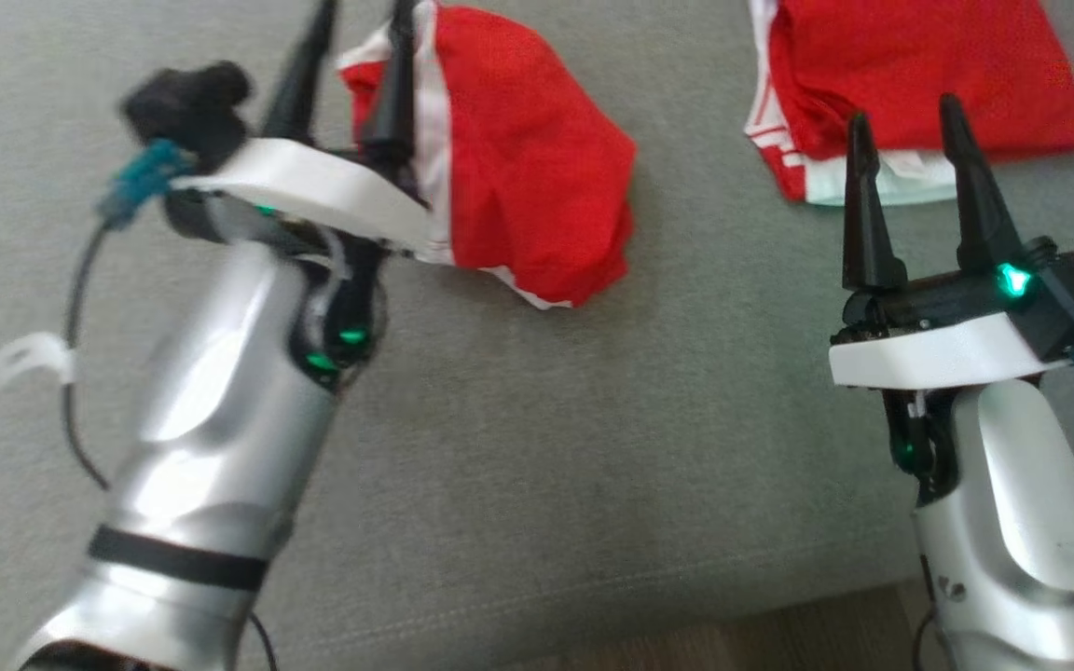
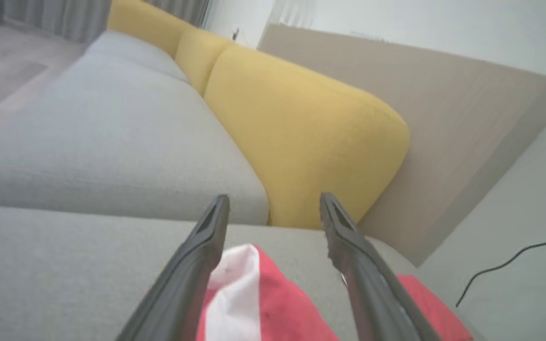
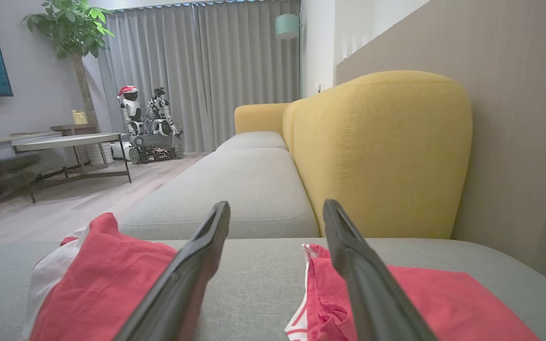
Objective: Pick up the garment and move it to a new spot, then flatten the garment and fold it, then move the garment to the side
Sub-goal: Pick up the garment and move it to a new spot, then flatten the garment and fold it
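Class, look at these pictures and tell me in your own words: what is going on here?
A two-armed robot is handling red garments on a grey sofa seat. Its left tool is open over a crumpled red-and-white garment. Its right tool, open and empty, hovers near a folded red garment lying apart.

Red-white garment (image 1: 518, 177) crumpled heap on grey sofa seat (image 1: 500, 447).

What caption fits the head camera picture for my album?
Left tool over a crumpled red garment, right tool near a flatter red garment, on a grey sofa.
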Robot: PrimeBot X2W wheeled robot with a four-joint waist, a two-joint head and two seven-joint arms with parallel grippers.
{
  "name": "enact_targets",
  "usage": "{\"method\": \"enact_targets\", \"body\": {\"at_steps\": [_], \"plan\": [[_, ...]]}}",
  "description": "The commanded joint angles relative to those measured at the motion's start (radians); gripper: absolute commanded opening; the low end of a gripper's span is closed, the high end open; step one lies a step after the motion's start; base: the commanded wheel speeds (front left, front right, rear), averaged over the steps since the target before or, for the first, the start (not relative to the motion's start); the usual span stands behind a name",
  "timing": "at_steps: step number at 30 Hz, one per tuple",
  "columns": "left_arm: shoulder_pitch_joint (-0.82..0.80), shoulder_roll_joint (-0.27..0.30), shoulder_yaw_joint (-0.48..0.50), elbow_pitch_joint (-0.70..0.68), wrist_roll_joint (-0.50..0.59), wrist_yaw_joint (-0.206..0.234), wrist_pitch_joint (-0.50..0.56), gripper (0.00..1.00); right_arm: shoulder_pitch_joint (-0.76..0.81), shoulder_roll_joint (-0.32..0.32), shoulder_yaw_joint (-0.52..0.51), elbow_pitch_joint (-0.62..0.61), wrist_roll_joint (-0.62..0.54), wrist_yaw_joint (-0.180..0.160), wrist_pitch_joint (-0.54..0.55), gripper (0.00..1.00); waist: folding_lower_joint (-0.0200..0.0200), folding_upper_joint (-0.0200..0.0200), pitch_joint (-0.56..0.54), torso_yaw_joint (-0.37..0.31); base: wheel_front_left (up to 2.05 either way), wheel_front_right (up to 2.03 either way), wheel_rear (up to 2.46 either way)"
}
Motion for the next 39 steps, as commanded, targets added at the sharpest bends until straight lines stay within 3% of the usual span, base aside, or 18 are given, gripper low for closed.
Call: {"method": "enact_targets", "body": {"at_steps": [1, 6, 12, 22, 32, 39], "plan": [[0.014, 0.045, 0.059, -0.065, 0.034, -0.008, -0.009, 1.0, 0.007, 0.008, 0.019, -0.021, -0.014, 0.007, -0.006, 1.0, 0.0, 0.0, -0.036, 0.044, 0.0, 0.0, 0.0], [0.136, 0.101, 0.139, -0.138, 0.098, -0.029, -0.009, 1.0, 0.037, 0.008, 0.015, 0.003, -0.038, 0.007, -0.006, 1.0, 0.0, 0.0, -0.084, 0.107, 0.0, 0.0, 0.0], [0.299, 0.124, 0.213, -0.184, 0.151, -0.059, -0.009, 1.0, 0.077, 0.008, 0.0, 0.018, -0.052, 0.007, -0.006, 1.0, 0.0, 0.0, -0.125, 0.165, 0.0, 0.0, 0.0], [0.536, 0.024, 0.384, -0.269, 0.24, -0.127, -0.009, 1.0, 0.144, 0.008, -0.023, 0.033, -0.049, 0.007, -0.006, 1.0, 0.0, 0.0, -0.167, 0.232, 0.0, 0.0, 0.0], [0.533, -0.014, 0.45, -0.276, 0.282, -0.168, -0.009, 1.0, 0.112, 0.008, 0.073, 0.061, -0.048, 0.007, 0.017, 1.0, 0.0, 0.0, -0.163, 0.25, 0.0, 0.0, 0.0], [0.525, -0.019, 0.454, -0.265, 0.254, -0.177, -0.009, 1.0, 0.056, 0.008, 0.144, 0.163, -0.052, 0.007, 0.062, 1.0, 0.0, 0.0, -0.138, 0.269, 0.0, 0.0, 0.0]]}}
